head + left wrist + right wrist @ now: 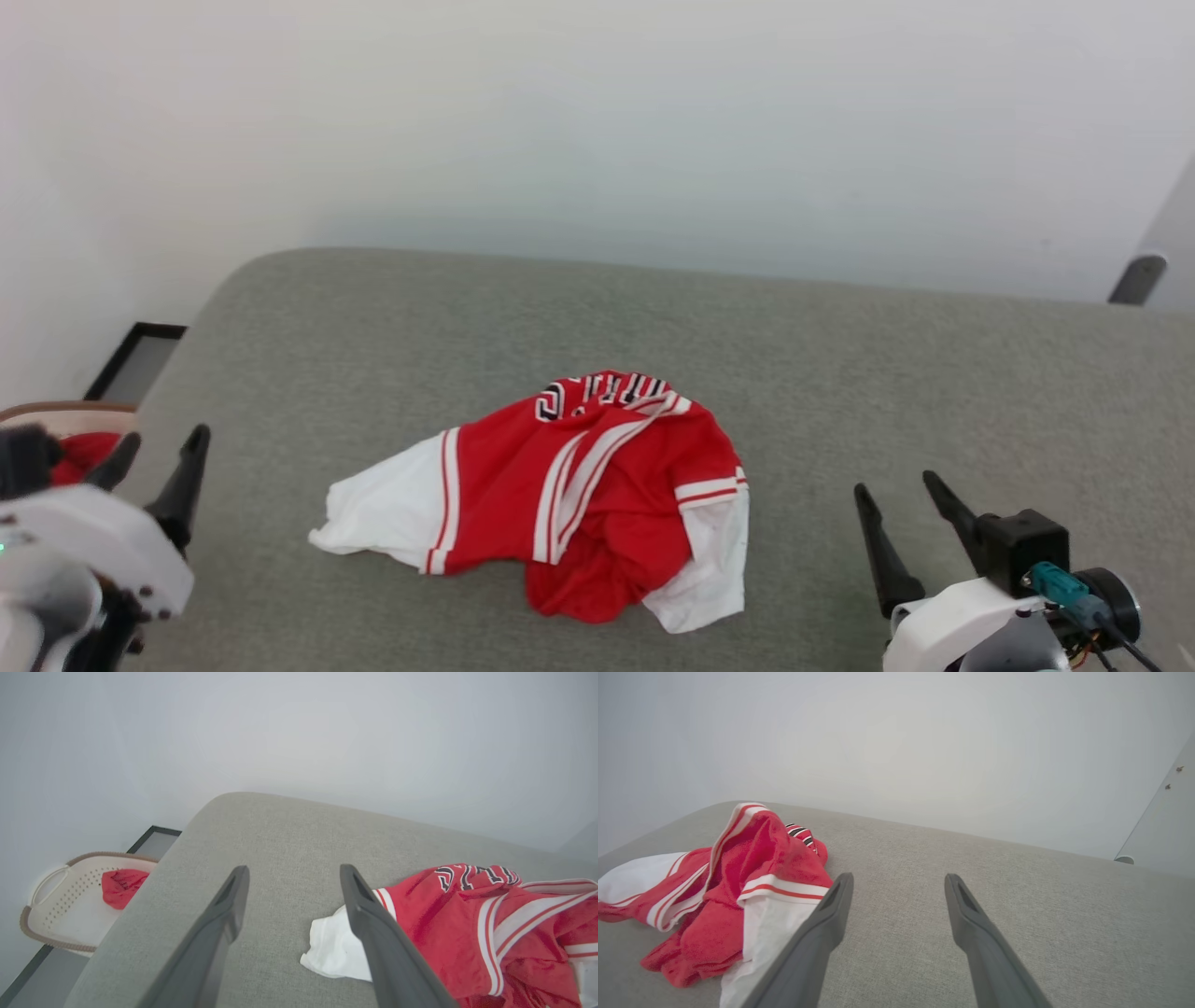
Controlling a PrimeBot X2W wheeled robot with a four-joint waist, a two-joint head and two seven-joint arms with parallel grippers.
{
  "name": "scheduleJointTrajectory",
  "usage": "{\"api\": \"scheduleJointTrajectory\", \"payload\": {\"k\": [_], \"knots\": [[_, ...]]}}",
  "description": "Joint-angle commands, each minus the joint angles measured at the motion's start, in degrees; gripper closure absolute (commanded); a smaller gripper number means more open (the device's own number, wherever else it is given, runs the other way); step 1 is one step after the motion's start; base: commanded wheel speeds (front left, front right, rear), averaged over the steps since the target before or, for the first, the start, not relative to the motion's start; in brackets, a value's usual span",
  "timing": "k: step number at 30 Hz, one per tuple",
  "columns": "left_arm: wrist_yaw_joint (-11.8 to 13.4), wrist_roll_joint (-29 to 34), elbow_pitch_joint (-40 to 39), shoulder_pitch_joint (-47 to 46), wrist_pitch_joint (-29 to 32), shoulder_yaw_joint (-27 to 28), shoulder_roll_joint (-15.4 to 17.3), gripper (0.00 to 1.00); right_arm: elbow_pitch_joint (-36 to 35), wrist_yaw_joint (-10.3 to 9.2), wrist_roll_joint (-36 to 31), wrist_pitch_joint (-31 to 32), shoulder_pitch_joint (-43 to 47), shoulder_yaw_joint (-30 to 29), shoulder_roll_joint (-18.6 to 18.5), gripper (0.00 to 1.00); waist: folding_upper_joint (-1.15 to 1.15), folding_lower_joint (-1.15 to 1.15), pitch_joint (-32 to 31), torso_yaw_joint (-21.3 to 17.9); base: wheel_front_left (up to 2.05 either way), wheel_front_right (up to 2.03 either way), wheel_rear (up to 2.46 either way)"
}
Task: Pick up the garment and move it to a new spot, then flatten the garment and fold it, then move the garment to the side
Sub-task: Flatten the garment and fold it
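Garment (597,485) count is one: it lies crumpled on the grey fabric worktop (373,327), between two tools and touching neither. Left tool (161,443) and right tool (894,485) both stand with fingers spread wide and hold nothing. One cream basket (60,905) beside the worktop contains one small red cloth (122,884).

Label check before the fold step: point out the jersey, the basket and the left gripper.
jersey (495,485), head view, red panel between sleeve stripe and striped trim.
basket (70,914), left wrist view, bare perforated floor.
left gripper (294,868), left wrist view, gap midway between its open fingertips.
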Motion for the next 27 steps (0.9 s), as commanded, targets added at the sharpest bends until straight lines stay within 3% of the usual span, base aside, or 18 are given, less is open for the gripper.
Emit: {"api": "scheduleJointTrajectory", "payload": {"k": [1,7,13,27], "knots": [[0.59,0.68,-1.18,2.61,-2.87,0.94,0.01,0.00,-0.09,0.03,0.56,0.59,0.75,0.63,0.10,0.00,0.00,0.00,-1.62,2.11,0.00,0.00,0.00],[2.05,2.83,-4.17,8.62,-11.43,3.22,-0.13,0.00,-0.15,0.03,2.11,4.04,1.00,1.88,0.11,0.00,0.00,0.00,-1.83,3.86,0.00,0.00,0.00],[2.47,3.33,-5.80,12.15,-15.57,4.09,-0.88,0.00,-0.11,0.03,4.46,9.47,1.03,3.05,-0.15,0.00,0.00,0.00,-1.33,4.99,0.00,0.00,0.00],[0.98,4.77,-5.34,10.48,-17.11,1.75,-2.86,0.00,0.84,0.03,9.31,26.58,-0.32,5.54,-1.59,0.00,0.00,0.00,2.36,8.99,0.00,0.00,0.00]]}}
